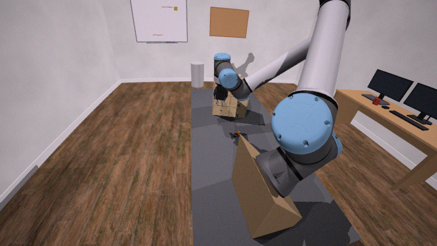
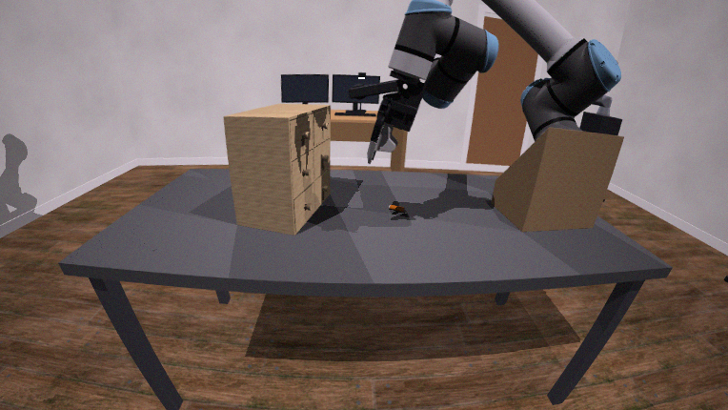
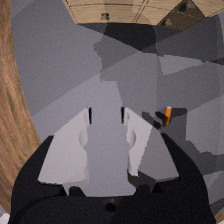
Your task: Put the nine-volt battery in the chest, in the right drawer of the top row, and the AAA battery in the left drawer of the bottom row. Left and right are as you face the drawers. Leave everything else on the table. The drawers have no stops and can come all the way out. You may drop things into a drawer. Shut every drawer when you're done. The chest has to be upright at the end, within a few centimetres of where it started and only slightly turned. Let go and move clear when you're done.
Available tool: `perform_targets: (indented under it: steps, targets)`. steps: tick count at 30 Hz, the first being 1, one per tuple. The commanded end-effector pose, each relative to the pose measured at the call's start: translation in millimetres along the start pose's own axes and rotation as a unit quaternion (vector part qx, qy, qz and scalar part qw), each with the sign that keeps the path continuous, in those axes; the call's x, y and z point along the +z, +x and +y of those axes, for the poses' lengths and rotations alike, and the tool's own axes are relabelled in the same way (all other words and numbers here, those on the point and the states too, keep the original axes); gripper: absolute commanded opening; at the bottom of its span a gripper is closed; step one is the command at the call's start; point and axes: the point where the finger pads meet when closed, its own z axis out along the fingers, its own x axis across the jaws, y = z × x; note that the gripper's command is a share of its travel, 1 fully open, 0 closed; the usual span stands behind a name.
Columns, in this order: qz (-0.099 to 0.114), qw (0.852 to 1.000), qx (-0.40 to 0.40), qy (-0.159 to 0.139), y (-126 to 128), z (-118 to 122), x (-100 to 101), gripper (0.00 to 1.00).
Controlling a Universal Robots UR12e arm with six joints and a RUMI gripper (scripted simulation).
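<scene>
The wooden chest stands upright with its drawer fronts facing the robot's side. The drawers look shut as far as they show; shadow and the arm cover part of the fronts. My gripper is partly open and empty, above the table in front of the chest. A small orange cylinder, possibly the AAA battery, lies on the table, right of the fingers in the wrist view. A dark shape is beside it; I cannot tell what it is. I cannot make out the nine-volt battery.
The grey table carries the chest at one end. A slanted wooden block stands at the other end, by the arm's base. A side desk with monitors stands apart from the table.
</scene>
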Motion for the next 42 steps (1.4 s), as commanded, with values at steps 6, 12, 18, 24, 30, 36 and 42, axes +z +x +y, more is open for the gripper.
perform_targets:
  steps: [6,12,18,24,30,36,42]
  targets:
    - [0.0,1.0,0.001,-0.031,-1,3,-8,0.2]
    - [0.0,0.999,0.001,-0.051,-1,5,-13,0.2]
    - [0.0,0.998,0.001,-0.069,-1,8,-18,0.2]
    - [0.0,0.997,0.001,-0.08,-1,9,-22,0.2]
    - [0.0,0.995,0.001,-0.096,-1,11,-26,0.2]
    - [0.001,0.994,0.001,-0.108,0,13,-29,0.2]
    - [0.0,0.993,0.001,-0.115,-1,14,-31,0.2]
